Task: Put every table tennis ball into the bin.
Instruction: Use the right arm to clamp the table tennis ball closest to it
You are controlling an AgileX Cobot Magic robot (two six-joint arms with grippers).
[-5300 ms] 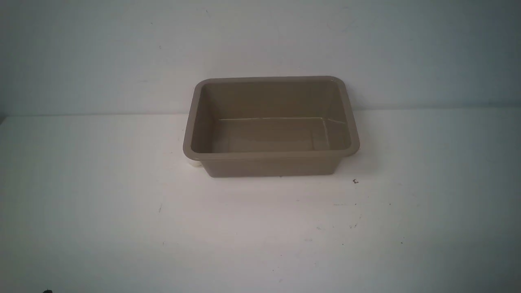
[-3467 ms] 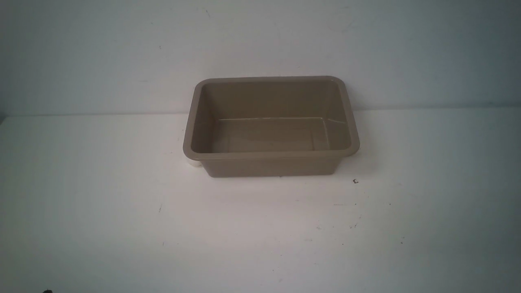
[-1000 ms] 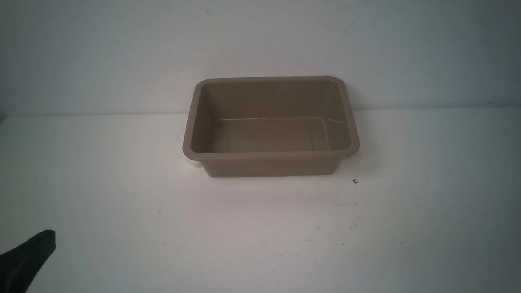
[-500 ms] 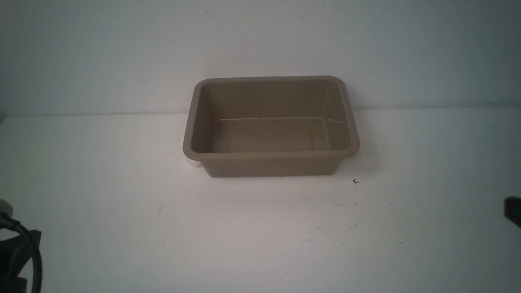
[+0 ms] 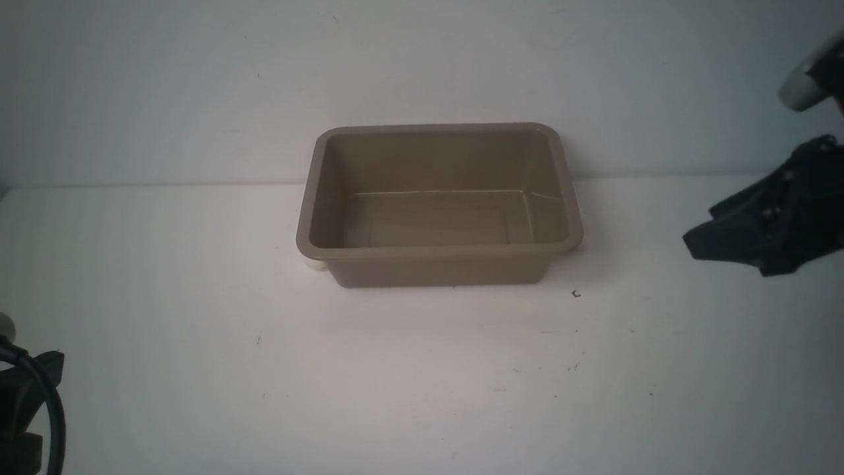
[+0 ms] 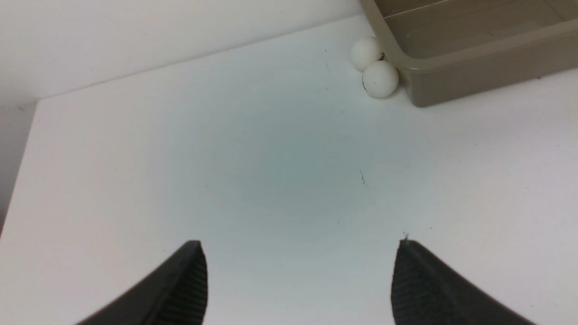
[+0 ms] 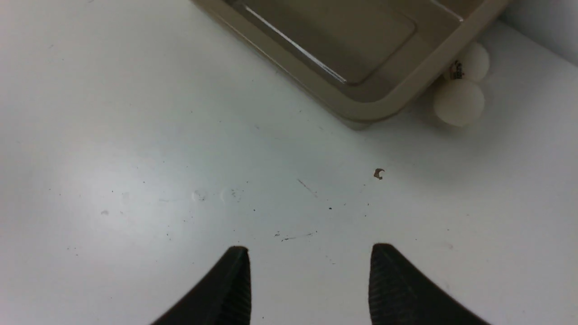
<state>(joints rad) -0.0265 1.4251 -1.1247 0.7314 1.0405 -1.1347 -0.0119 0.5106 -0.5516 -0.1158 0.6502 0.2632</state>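
A plain pale wall (image 5: 422, 66) closed off the back of the scene, grey toward its corners. It met a white table (image 5: 422, 369) along a straight edge that ran behind the bin. The tabletop was matte, brightest at its middle and shadowed toward the front corners.

The bin (image 5: 438, 251) sat at the table's middle, near the wall, with its long side facing the robot. It was taupe, with a flared rim and sloping sides.

The right arm (image 5: 771, 224) hung dark at the right edge, above the table and well apart from the bin. Only a part of the left arm (image 5: 20, 409), with a black cable (image 5: 58, 422), showed at the lower left corner.

The left gripper (image 6: 298, 243) hung above bare table with its jaws spread wide and nothing between them. The right gripper (image 7: 309, 247) also had its jaws parted and grasped nothing.

All four table tennis balls lay on the table outside the bin. Two left-end balls (image 6: 380, 79) touched each other, tucked against the bin's left end by its near corner. Two right-end balls (image 7: 459, 103) lay close against its right end, the farther one partly under the rim.

A small curled scrap (image 5: 575, 294) lay just before the bin's near right corner. Fine dark specks (image 7: 289, 237) and faint scuffs dotted the surface.
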